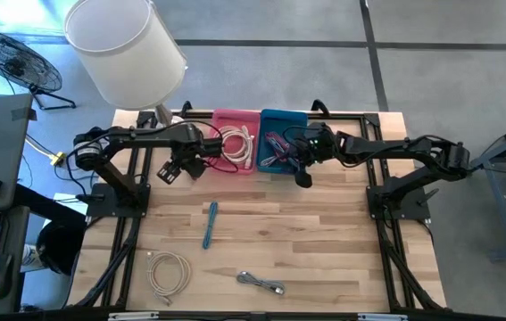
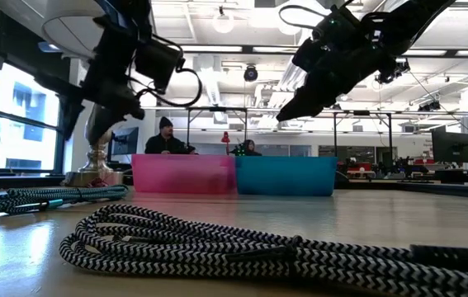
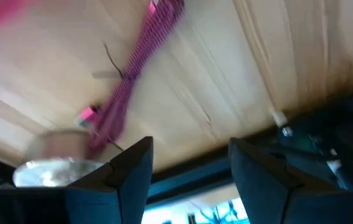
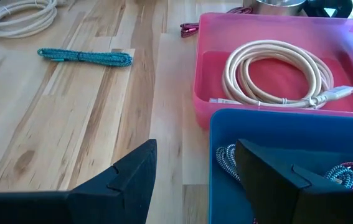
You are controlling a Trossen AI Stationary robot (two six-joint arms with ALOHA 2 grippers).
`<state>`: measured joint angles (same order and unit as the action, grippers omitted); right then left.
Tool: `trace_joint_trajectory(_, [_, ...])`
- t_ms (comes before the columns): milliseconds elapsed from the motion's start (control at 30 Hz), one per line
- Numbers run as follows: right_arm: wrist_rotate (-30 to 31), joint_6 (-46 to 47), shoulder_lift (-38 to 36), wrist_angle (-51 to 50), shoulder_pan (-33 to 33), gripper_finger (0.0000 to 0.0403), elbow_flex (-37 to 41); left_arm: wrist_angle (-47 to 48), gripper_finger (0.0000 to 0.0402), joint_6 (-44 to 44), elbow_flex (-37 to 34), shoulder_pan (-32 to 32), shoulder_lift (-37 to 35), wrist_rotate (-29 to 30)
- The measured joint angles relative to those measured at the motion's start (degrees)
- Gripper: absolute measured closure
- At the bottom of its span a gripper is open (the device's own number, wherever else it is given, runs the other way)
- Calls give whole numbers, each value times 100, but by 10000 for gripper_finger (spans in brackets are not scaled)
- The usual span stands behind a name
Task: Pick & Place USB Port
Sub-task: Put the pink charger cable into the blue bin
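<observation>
My left gripper hovers open above the table just left of the pink bin, over a magenta braided cable lying on the wood. My right gripper hangs open over the near edge of the blue bin. The pink bin holds a coiled white cable. Red and blue-white braided cables lie in the blue bin. A teal cable, a white coil and a grey cable lie flat on the table.
A lamp with a white shade stands at the table's far left corner, its silver base close to my left gripper. In the low view a black-and-white braided cable fills the foreground. People sit in the room beyond.
</observation>
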<state>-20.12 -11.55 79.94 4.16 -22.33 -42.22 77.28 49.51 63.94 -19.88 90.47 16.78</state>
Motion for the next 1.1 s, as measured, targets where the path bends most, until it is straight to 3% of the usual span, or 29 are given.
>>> trace_joint_trajectory(400, [0,-37,-2,-6,246,194,0,-781,197,763,0,-2,1,-166])
trace_joint_trajectory(833, [0,-46,-1,-112,262,194,0,-931,197,795,-82,-16,-1,-245])
trace_joint_trajectory(1100, [0,0,-2,-186,262,194,0,-1041,197,616,-560,-453,1,29])
